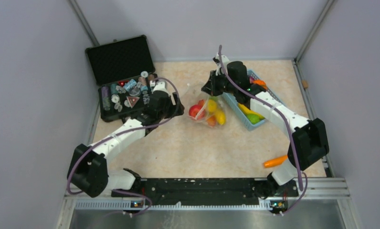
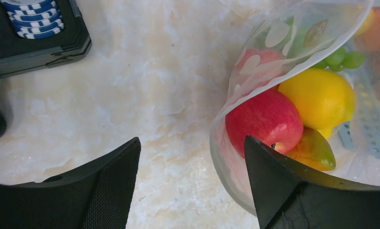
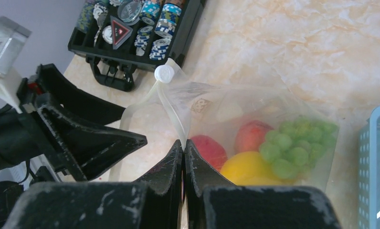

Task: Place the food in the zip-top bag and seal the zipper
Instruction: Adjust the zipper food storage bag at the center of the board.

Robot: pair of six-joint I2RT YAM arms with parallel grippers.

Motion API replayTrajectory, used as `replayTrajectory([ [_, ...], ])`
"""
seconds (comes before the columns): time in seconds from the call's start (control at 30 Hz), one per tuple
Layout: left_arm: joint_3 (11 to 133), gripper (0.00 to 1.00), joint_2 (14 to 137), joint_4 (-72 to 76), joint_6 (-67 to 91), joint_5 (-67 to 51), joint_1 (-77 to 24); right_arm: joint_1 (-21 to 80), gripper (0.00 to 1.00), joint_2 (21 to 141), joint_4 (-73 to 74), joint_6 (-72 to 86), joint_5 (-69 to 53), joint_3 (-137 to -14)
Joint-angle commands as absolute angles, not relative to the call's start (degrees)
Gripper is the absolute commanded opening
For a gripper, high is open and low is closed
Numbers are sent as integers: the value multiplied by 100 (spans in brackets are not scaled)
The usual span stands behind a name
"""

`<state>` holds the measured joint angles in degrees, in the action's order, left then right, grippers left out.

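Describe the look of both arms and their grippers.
The left arm and right arm share white link shells, black joint housings and a purple cable looped along each. The left gripper and right gripper have matt black, wedge-shaped fingers tapering to narrow tips, scuffed on the right.

food [image 3: 248,167] inside zip-top bag [image 3: 216,102], case [image 1: 121,59] to its left, basket [image 1: 240,116] just right of it

Arms [image 1: 126,131]: white links, black joints, looping purple cables [image 1: 220,53]; matte black wedge-shaped fingers [image 3: 205,174], scuffed edges.
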<state>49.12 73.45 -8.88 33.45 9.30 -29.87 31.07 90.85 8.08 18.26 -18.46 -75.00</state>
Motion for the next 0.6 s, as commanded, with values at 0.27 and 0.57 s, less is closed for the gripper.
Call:
replayTrajectory([
  [0.27, 5159, 15, 7564, -159, 3652, 436, -2916, 3103, 0, 8813, 420, 1889, -1871, -7349],
  [0.57, 5541, 0, 6476, -425, 3340, 533, -2908, 3107, 0, 8743, -341, 2238, -2532, -7098],
])
